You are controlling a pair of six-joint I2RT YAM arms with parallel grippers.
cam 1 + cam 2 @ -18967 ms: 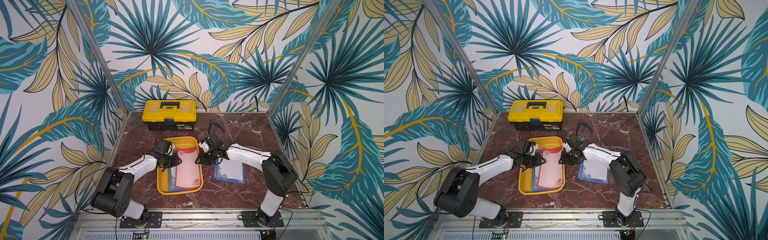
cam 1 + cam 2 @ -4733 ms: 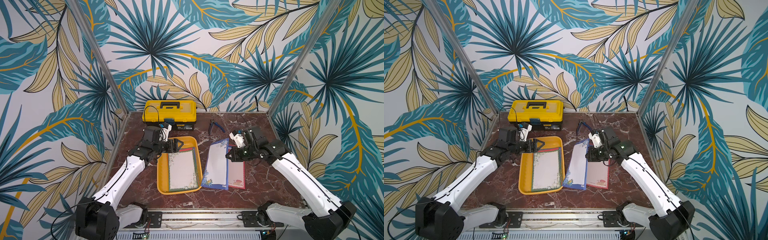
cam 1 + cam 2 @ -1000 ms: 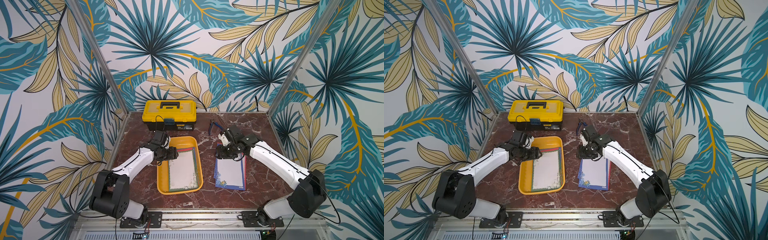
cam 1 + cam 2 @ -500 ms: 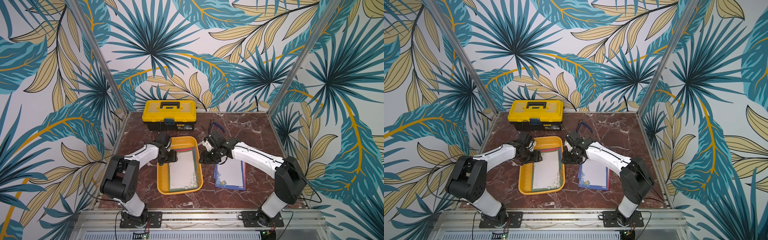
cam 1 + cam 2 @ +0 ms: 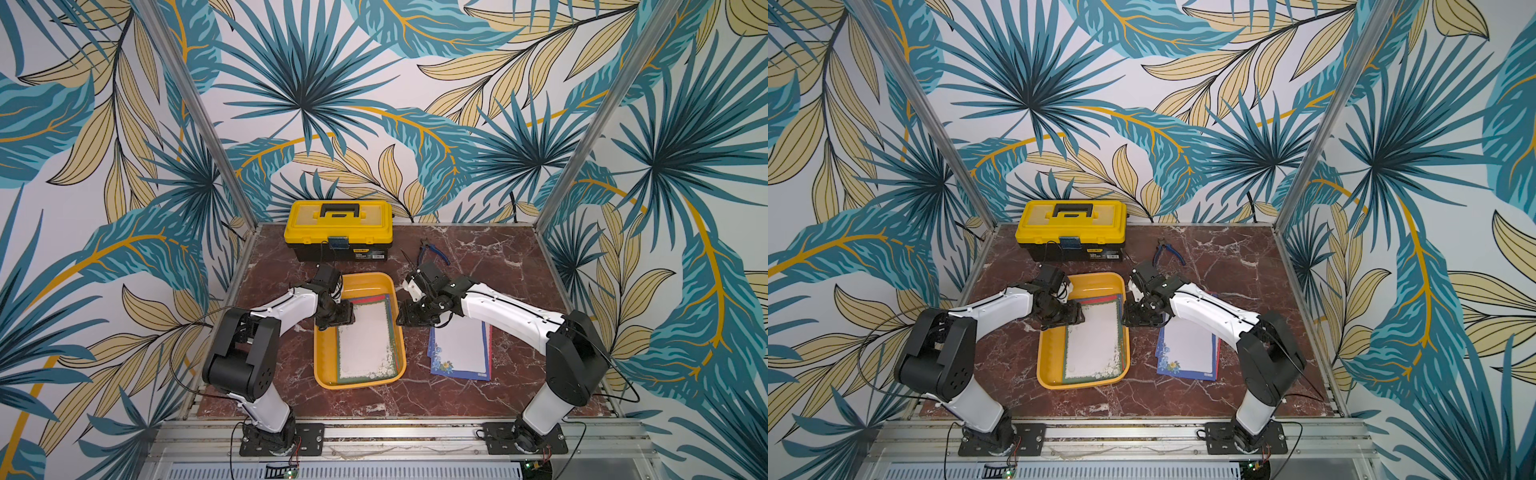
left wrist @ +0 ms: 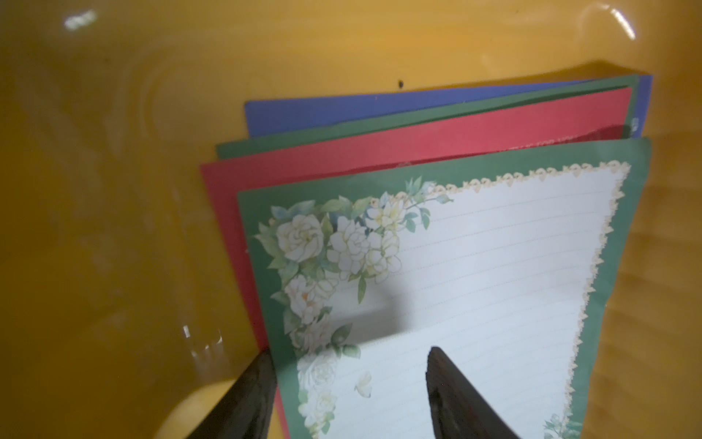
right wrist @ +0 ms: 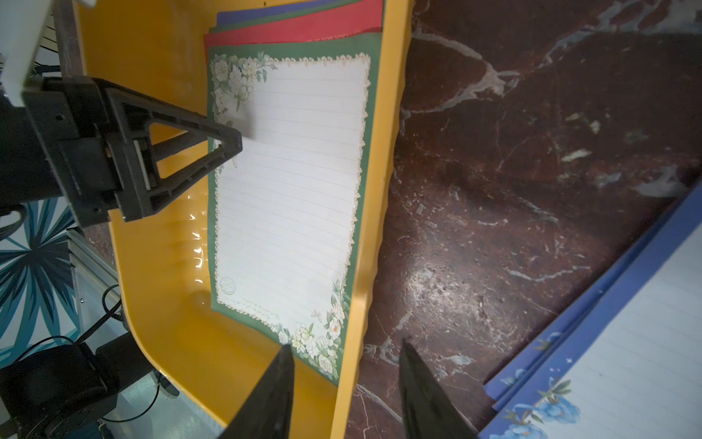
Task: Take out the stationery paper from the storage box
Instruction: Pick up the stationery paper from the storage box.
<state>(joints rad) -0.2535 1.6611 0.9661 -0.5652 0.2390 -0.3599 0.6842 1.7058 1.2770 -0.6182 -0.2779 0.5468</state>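
The storage box [image 5: 319, 365] [image 5: 1042, 361] is a shallow orange-yellow tray in the middle of the table. Stationery paper lies in it, a green-bordered sheet [image 5: 365, 343] [image 6: 475, 266] [image 7: 288, 182] on top of red [image 6: 342, 148], green and blue ones. More sheets, a blue floral one [image 5: 459, 349] [image 5: 1187, 347] uppermost, lie on the table to the tray's right. My left gripper [image 5: 341, 318] [image 6: 349, 353] [image 7: 228, 144] is open, its fingers straddling the green sheet's left edge near a far corner. My right gripper [image 5: 409, 318] [image 7: 345, 353] is open astride the tray's right wall [image 7: 380, 190].
A yellow-lidded black toolbox [image 5: 338, 230] stands at the back of the dark red marble table. Blue-handled pliers [image 5: 434, 251] lie behind the right arm. Patterned walls with metal posts close in the back and both sides.
My right gripper has swung left from above the outside pile to the tray's right wall, its jaws narrowing a little. My left gripper has come down over the green sheet's far left part.
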